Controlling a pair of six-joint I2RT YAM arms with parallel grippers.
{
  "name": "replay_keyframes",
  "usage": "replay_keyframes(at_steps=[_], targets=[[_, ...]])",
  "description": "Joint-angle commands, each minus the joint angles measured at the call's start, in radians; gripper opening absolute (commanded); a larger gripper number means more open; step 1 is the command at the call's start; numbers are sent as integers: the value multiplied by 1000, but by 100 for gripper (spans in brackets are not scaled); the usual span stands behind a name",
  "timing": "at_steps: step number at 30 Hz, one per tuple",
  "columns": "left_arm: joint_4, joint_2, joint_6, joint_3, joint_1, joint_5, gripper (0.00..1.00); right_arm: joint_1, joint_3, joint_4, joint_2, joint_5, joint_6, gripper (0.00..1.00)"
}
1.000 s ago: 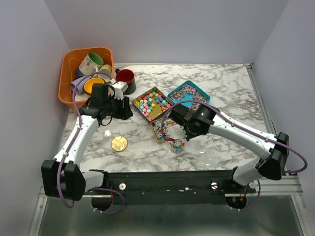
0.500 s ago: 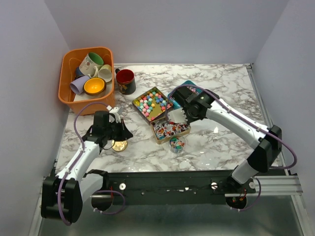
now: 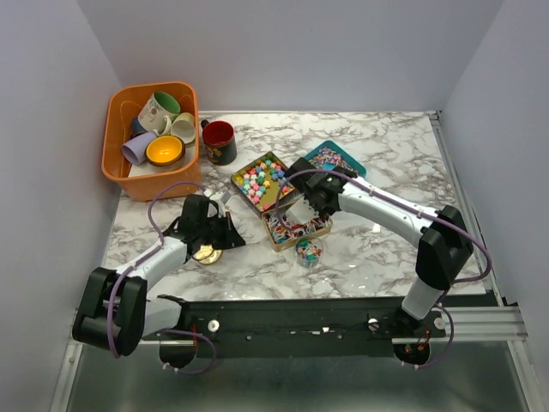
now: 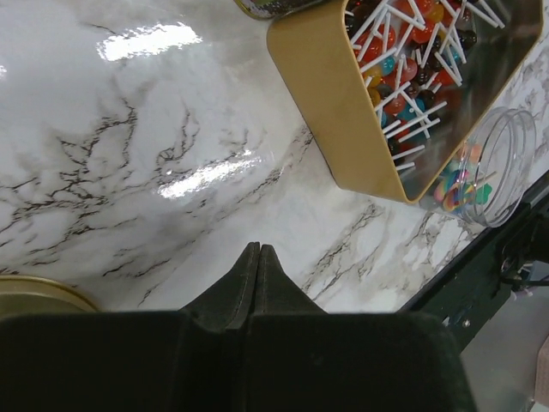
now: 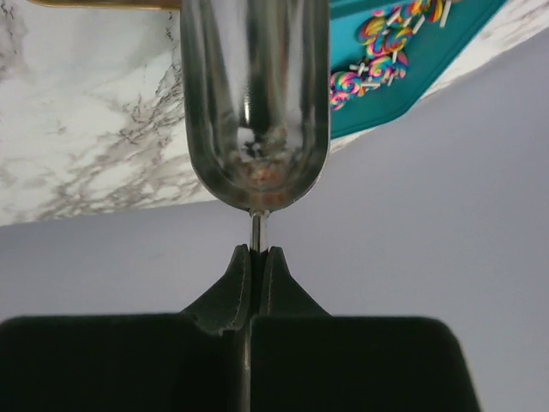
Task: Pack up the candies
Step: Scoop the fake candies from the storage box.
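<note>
Our right claw [image 5: 255, 254], nearer the candies [image 3: 262, 180], clamps the handle of a near-empty metal scoop [image 5: 255, 94] just beside them. Our left claw [image 4: 258, 251] is closed, holding nothing.

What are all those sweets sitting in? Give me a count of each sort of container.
Gold trays: 2
Teal tray: 1
Clear jar: 1
Total: 4
</note>
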Motion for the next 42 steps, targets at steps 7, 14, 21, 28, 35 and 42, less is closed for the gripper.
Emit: replay_keyframes(at_steps=[7,14,21,28,35,42], targets=[[189,107,-38,-30,-76,71,0,106,-182,98,-10,85,-167,1],[256,196,-38,-13,-127,103,0,147,46,-163,150,-84,135,1],[319,311,-50,20,-136,136,0,149,34,-137,193,-184,207,1],[388,379,-81,39,-136,168,0,149,-12,-86,207,-317,256,1],[396,448,-96,88,-136,195,0,144,80,-43,302,-475,357,1],[284,425,-60,124,-124,186,0,112,57,36,294,-589,408,1]])
